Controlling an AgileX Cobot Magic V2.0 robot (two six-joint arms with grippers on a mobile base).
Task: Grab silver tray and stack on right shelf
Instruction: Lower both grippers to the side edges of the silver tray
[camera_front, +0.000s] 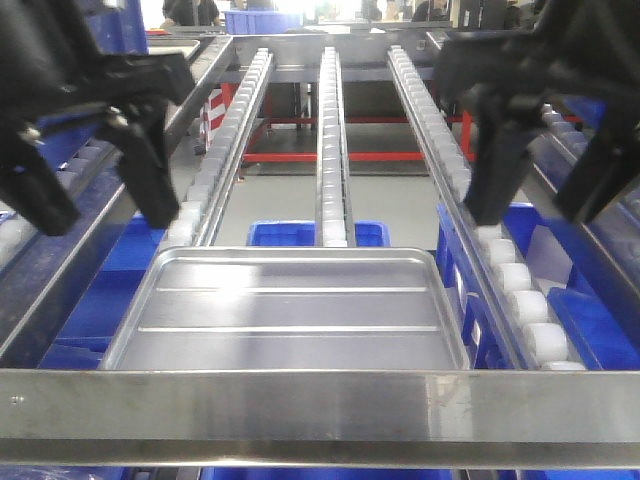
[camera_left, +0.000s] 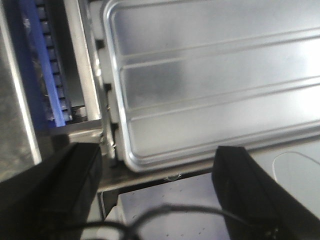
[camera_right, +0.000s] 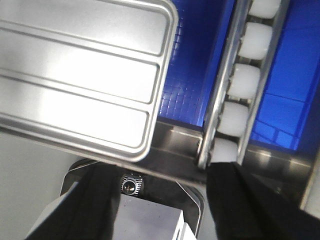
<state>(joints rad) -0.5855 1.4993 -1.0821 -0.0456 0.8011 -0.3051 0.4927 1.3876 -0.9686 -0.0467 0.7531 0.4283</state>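
Blue bins (camera_front: 280, 233) below, silver tray (camera_front: 290, 310) lies lengthwise across the frame in the middle of the shelf (camera_front: 320, 400), left hand (camera_front: 105, 220) and right hand (camera_front: 532, 212) both wide.

The silver tray (camera_front: 290, 310) gleams pale mirror-steel, with two thin raised stripes running lengthwise across its floor. The shelf (camera_front: 320, 405) is brushed grey, its rails dotted with rows of white rollers (camera_front: 520, 280). The crates (camera_front: 590, 325) beneath are bright blue, one finely gridded. Red bars (camera_front: 280, 157) show beyond. The left gripper (camera_front: 100, 205) and right gripper (camera_front: 540, 205) are matte black.
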